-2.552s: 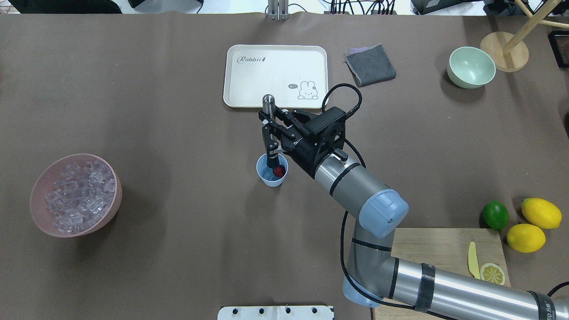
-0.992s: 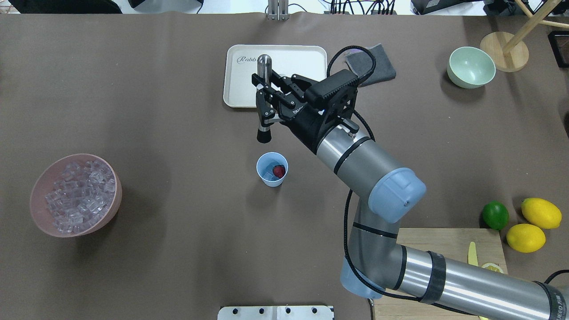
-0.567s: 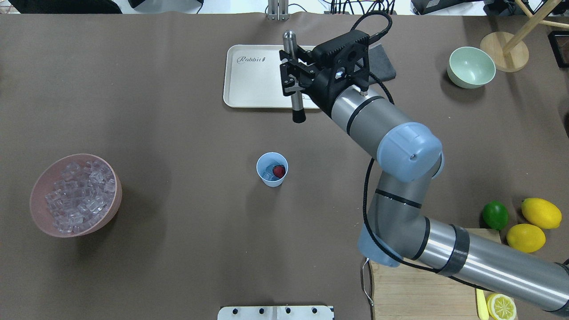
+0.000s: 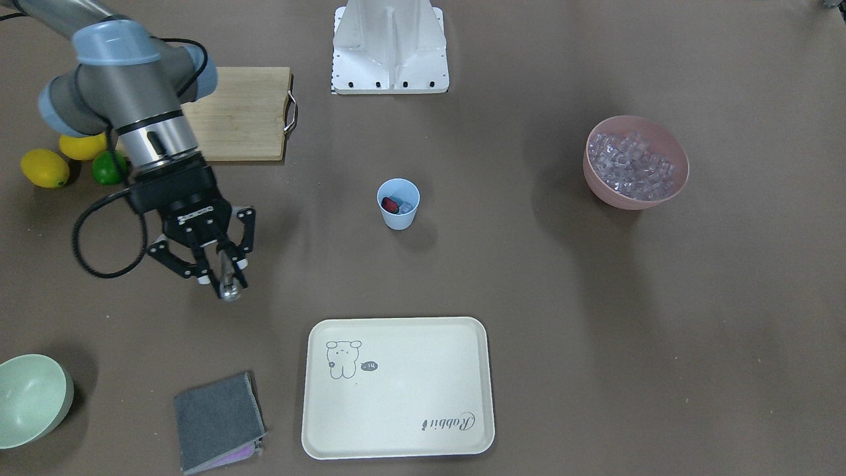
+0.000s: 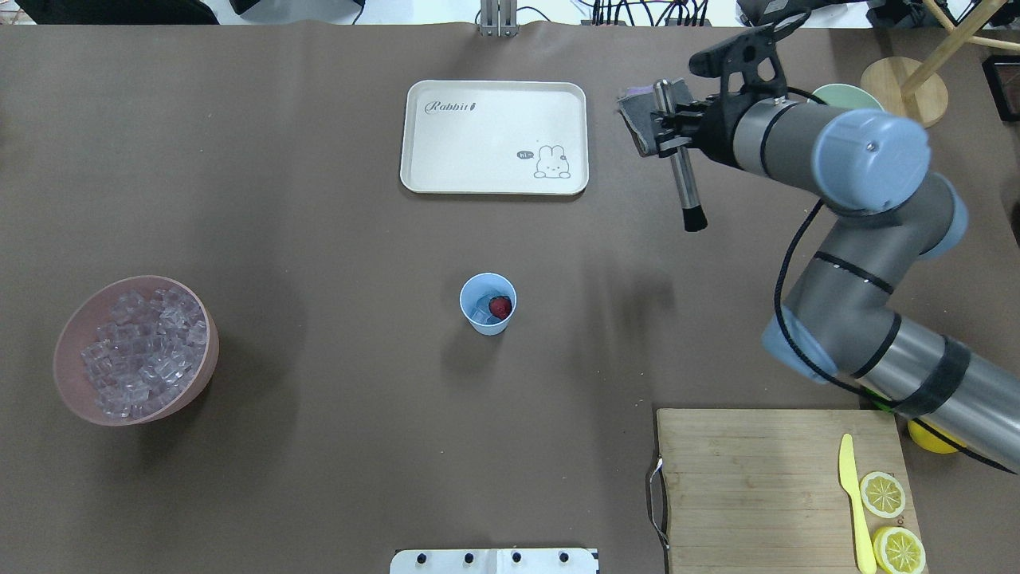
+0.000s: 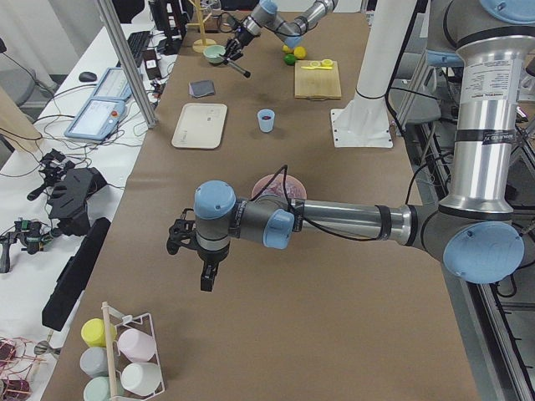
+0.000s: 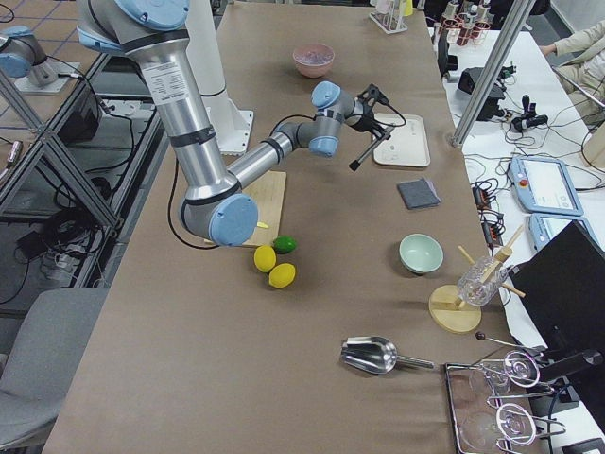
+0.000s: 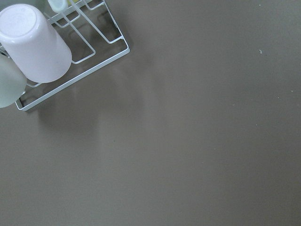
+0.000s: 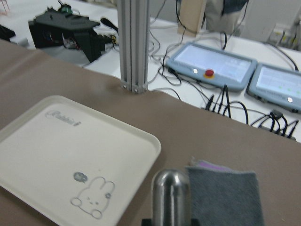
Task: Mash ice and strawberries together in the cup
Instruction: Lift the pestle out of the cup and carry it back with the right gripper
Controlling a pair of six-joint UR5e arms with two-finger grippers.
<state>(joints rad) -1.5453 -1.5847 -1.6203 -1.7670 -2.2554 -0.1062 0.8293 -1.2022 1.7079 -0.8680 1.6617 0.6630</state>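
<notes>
The light-blue cup (image 5: 488, 304) stands mid-table, upright, with the red strawberry (image 5: 500, 306) and a few pieces of ice (image 5: 479, 313) inside it. More ice (image 5: 139, 351) fills the pink bowl (image 5: 203, 363) at the left. My right gripper (image 5: 668, 131) hovers right of the tray, far from the cup, and is shut on a steel muddler (image 5: 685, 191) with a black tip that hangs in the air. From the front view the gripper (image 4: 223, 271) grips the muddler (image 4: 230, 289) near its top. My left gripper (image 6: 206, 280) shows only in the exterior left view, empty, but I cannot tell whether it is open or shut.
A cream rabbit tray (image 5: 494, 100) lies at the back middle, a grey cloth (image 4: 218, 420) beside it, a green bowl (image 4: 30, 400) further out. A cutting board (image 5: 757, 478) holds a yellow knife (image 5: 851, 494) and lemon slices. Lemons (image 4: 45, 167) and a lime (image 4: 108, 168) sit nearby.
My right arm lifted the muddler out of the cup, then swung back and right across the tray to beside the grey cloth. The cup and its contents stayed put.
</notes>
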